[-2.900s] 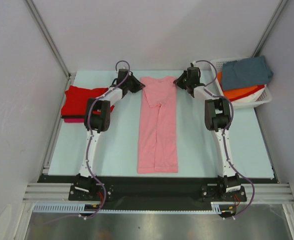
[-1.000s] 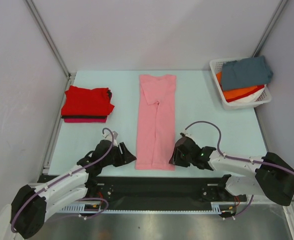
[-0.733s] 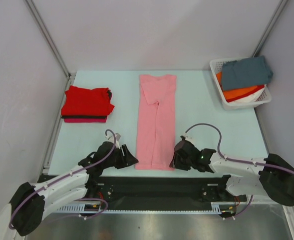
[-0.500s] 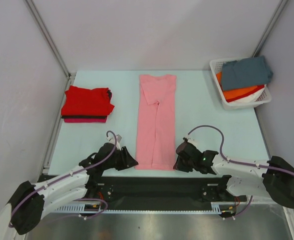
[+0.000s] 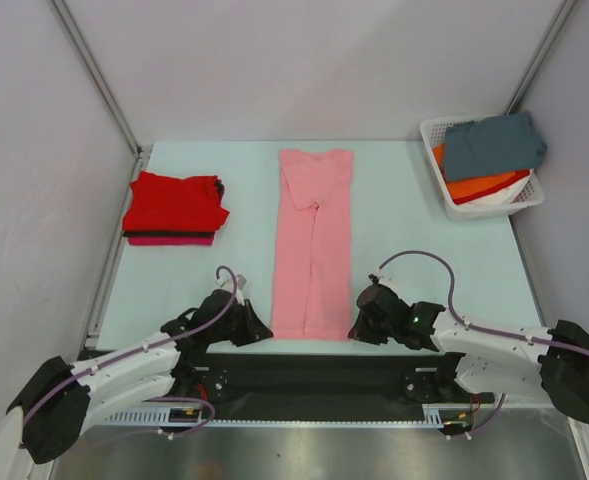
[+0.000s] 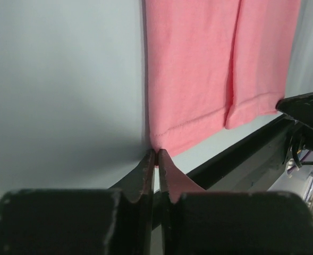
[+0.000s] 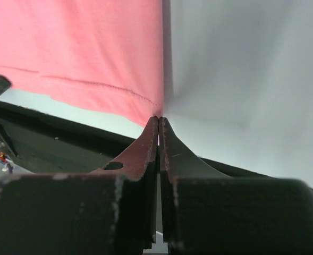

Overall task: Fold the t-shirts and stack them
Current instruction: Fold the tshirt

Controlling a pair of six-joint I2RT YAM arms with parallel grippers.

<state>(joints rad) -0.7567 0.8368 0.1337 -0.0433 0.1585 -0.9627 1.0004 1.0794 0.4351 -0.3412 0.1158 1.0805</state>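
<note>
- Left gripper — fingers pressed together on the near-left hem corner of the pink shirt, with only a sliver of cloth between the tips.
- Right gripper likewise, nipping the near-right hem corner just as thinly.
- Pink shirt flat on the table, mid-table, folded lengthwise into a long narrow strip, collar far, hem just beside the black rail at the near edge.
- Could slip free on the lift — pinched so shallowly, right at the corners, perhaps by the top layer alone.
- Could skew the fold if raised or carried faster on one side, landing the hem crooked over the collar end.
- Could drag the whole strip along if carried too low, given soft knit on a smooth top.
- Thin, limp, matte knit with a stitched hem line and a lengthwise line where the two side flaps meet; likely to sag between the two grips.
- Smooth pale-blue table top.
- Red stack far left, squared, a magenta edge at the bottom.
- White slotted basket far right, holding a grey-blue shirt over an orange shirt, loosely heaped.
</note>
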